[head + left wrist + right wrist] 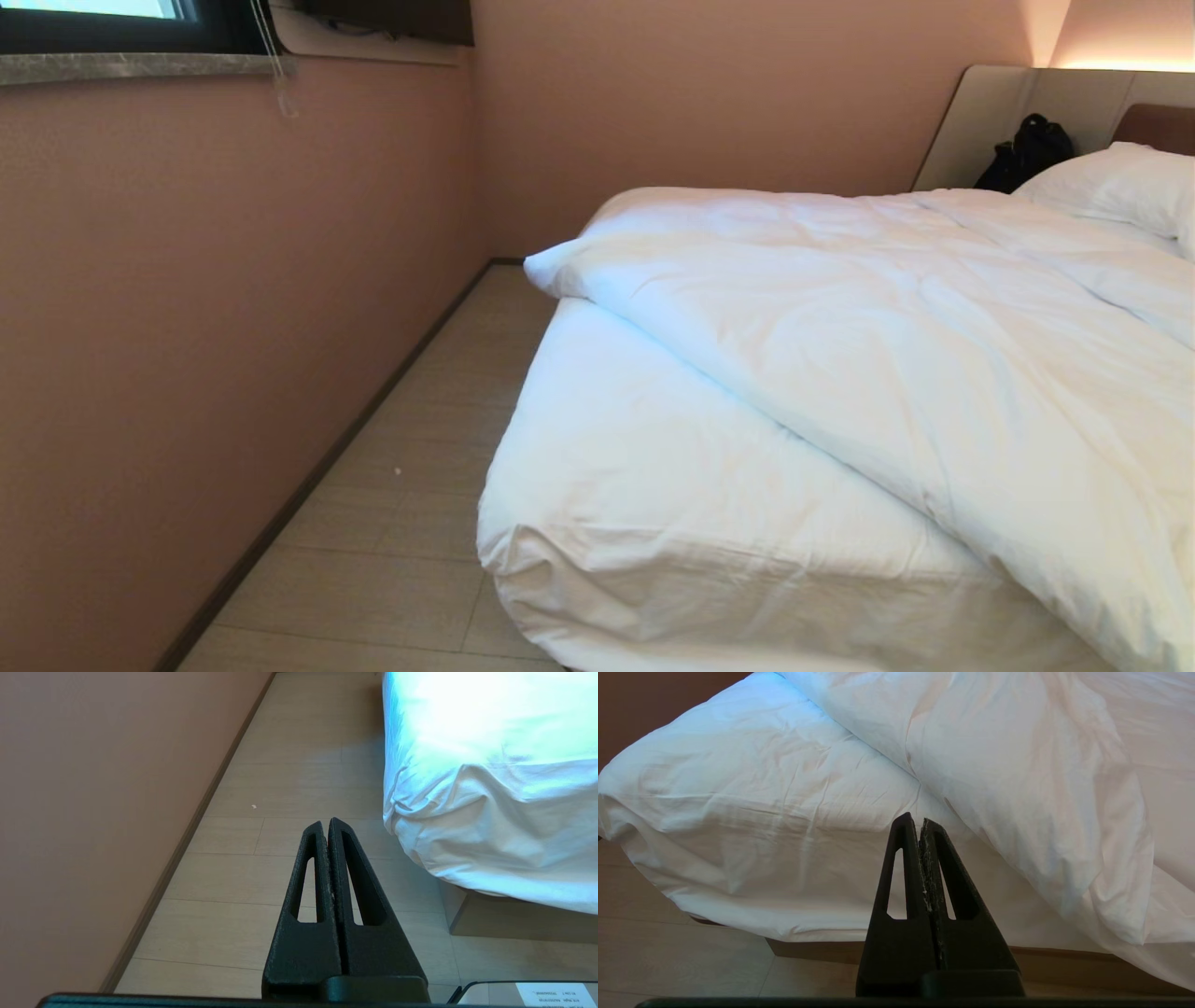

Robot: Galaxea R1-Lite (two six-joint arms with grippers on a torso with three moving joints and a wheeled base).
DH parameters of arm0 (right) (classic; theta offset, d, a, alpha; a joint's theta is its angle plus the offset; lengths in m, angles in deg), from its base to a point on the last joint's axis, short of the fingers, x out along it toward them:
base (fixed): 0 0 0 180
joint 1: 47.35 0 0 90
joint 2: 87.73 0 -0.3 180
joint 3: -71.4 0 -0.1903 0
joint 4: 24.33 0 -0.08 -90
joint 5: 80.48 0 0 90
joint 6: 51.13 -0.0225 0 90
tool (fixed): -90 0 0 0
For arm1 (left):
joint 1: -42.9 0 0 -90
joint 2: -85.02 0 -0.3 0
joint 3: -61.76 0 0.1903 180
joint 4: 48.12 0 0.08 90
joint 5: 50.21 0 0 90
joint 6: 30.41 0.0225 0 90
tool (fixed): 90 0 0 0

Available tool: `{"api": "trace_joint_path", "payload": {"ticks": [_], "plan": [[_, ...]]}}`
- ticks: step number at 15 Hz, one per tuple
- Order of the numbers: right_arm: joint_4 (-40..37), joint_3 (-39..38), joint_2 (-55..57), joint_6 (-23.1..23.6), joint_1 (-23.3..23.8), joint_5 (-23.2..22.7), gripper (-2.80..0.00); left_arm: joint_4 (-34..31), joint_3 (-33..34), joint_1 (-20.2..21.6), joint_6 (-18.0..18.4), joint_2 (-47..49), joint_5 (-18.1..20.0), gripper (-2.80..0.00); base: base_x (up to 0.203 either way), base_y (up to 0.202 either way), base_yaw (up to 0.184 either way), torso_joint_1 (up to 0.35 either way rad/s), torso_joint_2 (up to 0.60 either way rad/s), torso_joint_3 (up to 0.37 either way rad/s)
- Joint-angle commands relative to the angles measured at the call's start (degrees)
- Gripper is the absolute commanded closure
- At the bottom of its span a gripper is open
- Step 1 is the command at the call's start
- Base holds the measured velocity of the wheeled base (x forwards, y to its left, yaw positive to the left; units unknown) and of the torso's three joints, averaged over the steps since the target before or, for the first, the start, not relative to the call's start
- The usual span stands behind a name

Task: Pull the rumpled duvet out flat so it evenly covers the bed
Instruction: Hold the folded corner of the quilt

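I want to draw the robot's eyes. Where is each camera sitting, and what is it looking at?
Head view: on the robot's head, looking down at the bed and rumpled duvet; no arm shows.
Left wrist view: behind the shut left gripper, facing the floor beside the bed's corner.
Right wrist view: behind the shut right gripper, facing the sheet and duvet edge.
All three views share the bed's bare corner.

This is a bedroom, perhaps a hotel room, though nothing in view settles that. A wide low bed (653, 485) with a white sheet fills the right, a puffy white duvet (915, 355) lying askew over it, and a pillow (1116, 182) at the far right against a padded headboard (990, 112) lit from above. Plain pinkish walls (215, 308), pale plank flooring (420, 448) and a window (103, 19) at far left complete it.
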Motion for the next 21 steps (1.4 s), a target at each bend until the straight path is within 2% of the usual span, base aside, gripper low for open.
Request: {"api": "trace_joint_path", "payload": {"ticks": [1, 11, 13, 16, 21], "plan": [[0.01, -0.01, 0.01, 0.04, -0.02, 0.05, 0.00, -0.05, -0.05, 0.03, 0.02, -0.02, 0.00, 0.00, 0.000, 0.000, 0.000, 0.000, 0.00, 0.000], [-0.86, 1.56, 0.26, 1.27, -0.02, -0.15, 0.00, -0.03, -0.07, 0.03, 0.02, -0.02, 0.00, 0.00, 0.000, 0.000, 0.000, 0.000, 0.00, 0.000], [-2.24, 6.75, 2.29, 1.23, -0.02, -0.52, 0.00, -0.03, -0.02, 0.03, -0.07, 0.06, 0.00, 0.00, 0.000, 0.000, 0.000, 0.000, 0.00, 0.000], [-2.83, 16.44, 11.84, 0.13, -0.08, -1.79, 0.00, -0.03, -0.04, 0.03, 0.02, 0.03, 0.00, 0.00, 0.000, 0.000, 0.000, 0.000, 0.00, 0.000], [3.17, 36.22, 40.87, -2.85, -0.62, -3.16, 0.00, -0.04, -0.04, 0.03, 0.02, 0.02, 0.00, 0.00, 0.000, 0.000, 0.000, 0.000, 0.00, 0.000]]}}
